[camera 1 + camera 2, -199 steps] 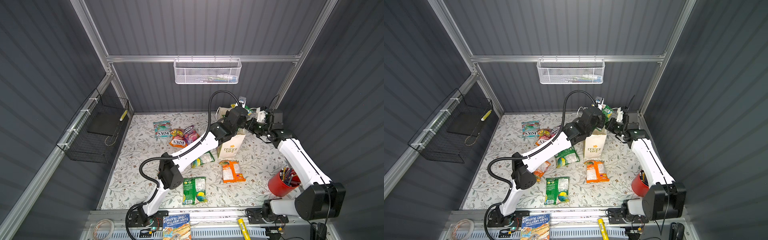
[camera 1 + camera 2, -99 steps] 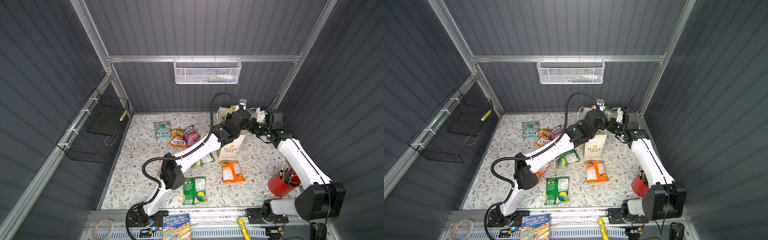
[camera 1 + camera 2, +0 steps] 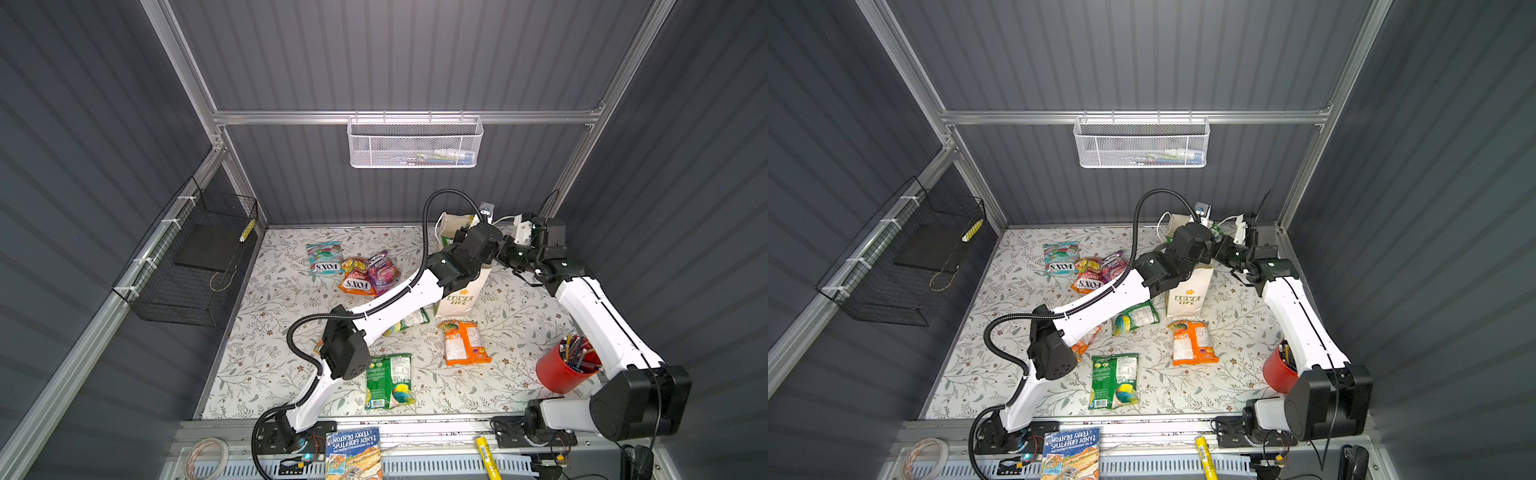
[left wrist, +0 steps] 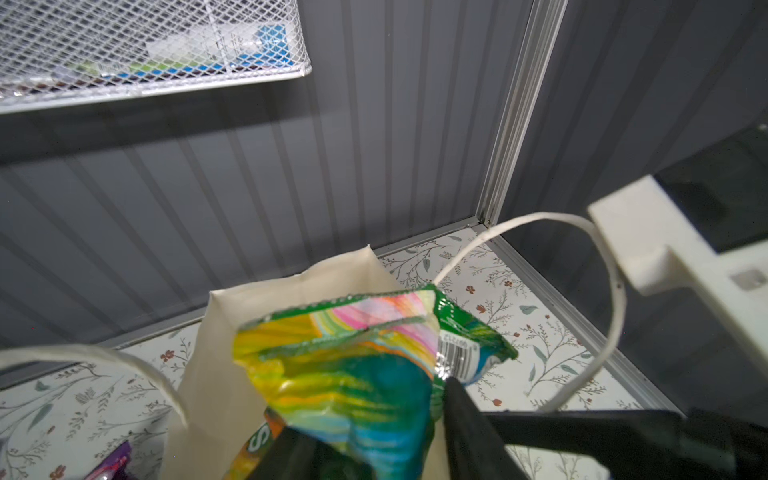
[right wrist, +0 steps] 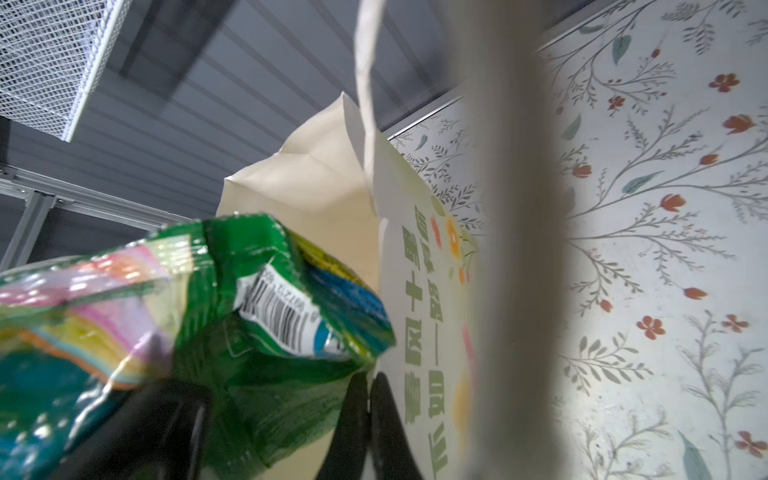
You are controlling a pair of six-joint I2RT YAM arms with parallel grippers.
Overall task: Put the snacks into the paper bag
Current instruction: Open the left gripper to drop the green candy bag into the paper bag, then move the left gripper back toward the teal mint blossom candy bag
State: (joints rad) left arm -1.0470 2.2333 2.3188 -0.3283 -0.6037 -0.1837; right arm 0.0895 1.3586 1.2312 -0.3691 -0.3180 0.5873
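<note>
While the paper bag (image 3: 457,297) stands upright near the far edge of the tabletop (image 3: 257,374), right of centre, both arms meet at its open mouth.

Left gripper (image 4: 370,407): positioned over the mouth, with its fingers (image 4: 461,415) spread apart. The green foil packet (image 4: 353,374) lies crumpled between them. Its barcode corner sits just above one fingertip and its sealed top edge stays below the bag's far rim. The packet touches that finger; whether the two fingers press on it cannot be determined. The packet's lower end is hidden behind the fingers.

Right gripper (image 5: 368,380): fingers closed together on the bag's rim, at the wall that carries the green Chinese text. The packet hangs just beside them, on the inner side of that wall. One white cord handle (image 4: 619,307) loops free outside the bag.

Other snacks on the tabletop:
- The teal FOX'S packet (image 3: 324,259), orange FOX'S packet (image 3: 357,284) and magenta packet (image 3: 384,270) are clustered toward the far edge, left of the bag.
- The half-covered green packet (image 3: 409,322) lies under the left forearm.
- The orange packet (image 3: 463,343) lies between the bag and the front edge.
- The flat green packet (image 3: 388,380) lies near the front edge.

A red pencil cup (image 3: 561,372) stands at the right edge.
</note>
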